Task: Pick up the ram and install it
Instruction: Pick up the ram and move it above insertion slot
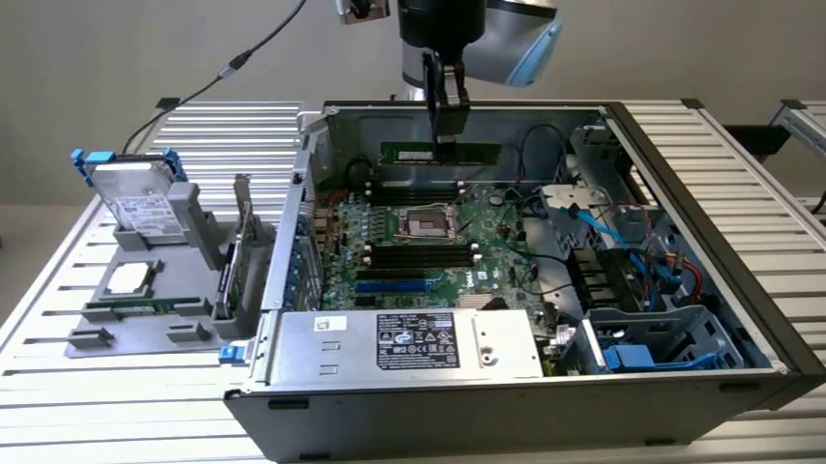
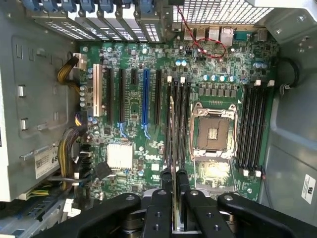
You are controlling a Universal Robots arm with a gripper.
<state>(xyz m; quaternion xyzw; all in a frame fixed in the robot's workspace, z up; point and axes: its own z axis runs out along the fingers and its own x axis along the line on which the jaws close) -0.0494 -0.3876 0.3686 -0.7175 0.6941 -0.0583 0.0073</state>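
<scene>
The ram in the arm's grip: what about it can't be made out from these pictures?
- Chips and label on the ram: too small in the exterior view, and edge-on in the wrist view.
- Its middle: covered by the tool in the exterior view.
- Its height above the memory slots: neither view settles it.
- The slot directly beneath it: hidden by the ram itself in the wrist view.

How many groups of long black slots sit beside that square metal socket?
2. One group flanks the socket; the other group lies opposite, beneath the memory stick in the pincer. None seems hidden.
</scene>
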